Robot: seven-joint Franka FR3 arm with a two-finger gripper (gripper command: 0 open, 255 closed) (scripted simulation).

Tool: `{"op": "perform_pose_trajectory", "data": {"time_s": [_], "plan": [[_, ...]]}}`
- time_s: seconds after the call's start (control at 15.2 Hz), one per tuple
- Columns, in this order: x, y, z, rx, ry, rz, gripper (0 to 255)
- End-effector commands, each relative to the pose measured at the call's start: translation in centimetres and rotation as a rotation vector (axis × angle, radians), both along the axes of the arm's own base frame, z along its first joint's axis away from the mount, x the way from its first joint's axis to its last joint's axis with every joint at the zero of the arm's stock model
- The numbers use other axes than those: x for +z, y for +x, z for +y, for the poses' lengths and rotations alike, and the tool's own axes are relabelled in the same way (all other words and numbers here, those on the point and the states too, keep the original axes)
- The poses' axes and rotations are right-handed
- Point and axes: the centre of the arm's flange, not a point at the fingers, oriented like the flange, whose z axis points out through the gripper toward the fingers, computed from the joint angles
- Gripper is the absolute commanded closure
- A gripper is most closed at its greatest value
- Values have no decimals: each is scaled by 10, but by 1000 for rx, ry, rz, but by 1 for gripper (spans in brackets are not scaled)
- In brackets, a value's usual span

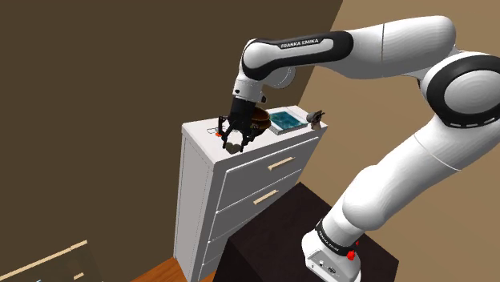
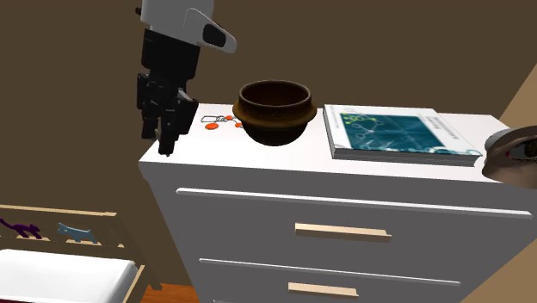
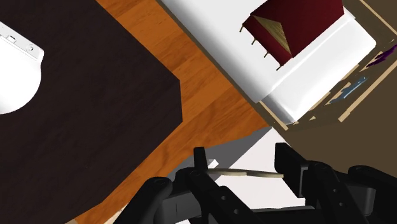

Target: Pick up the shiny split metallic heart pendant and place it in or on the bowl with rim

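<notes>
Pendant (image 2: 215, 120), pale gold-beige heart, held beside brown rimmed bowl (image 2: 274, 110), fingers (image 3: 287, 167) closed on it

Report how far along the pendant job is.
Picked up, not yet placed: the pendant is in the gripper, not in the brown bowl. The hand holds the pendant between its fingers by the dresser's front edge. Carrying it to the bowl and placing it remain.

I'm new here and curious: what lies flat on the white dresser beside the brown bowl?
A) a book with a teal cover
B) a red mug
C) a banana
A: a book with a teal cover lies flat on the dresser top, next to the bowl.
</notes>
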Motion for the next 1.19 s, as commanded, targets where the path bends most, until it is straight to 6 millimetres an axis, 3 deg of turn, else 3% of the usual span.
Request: {"op": "perform_pose_trajectory", "data": {"time_s": [0.0, 1.12], "plan": [[9, 0, 1, 0, 0, 0, 255], [99, 0, 1, 0, 0, 0, 255]]}}
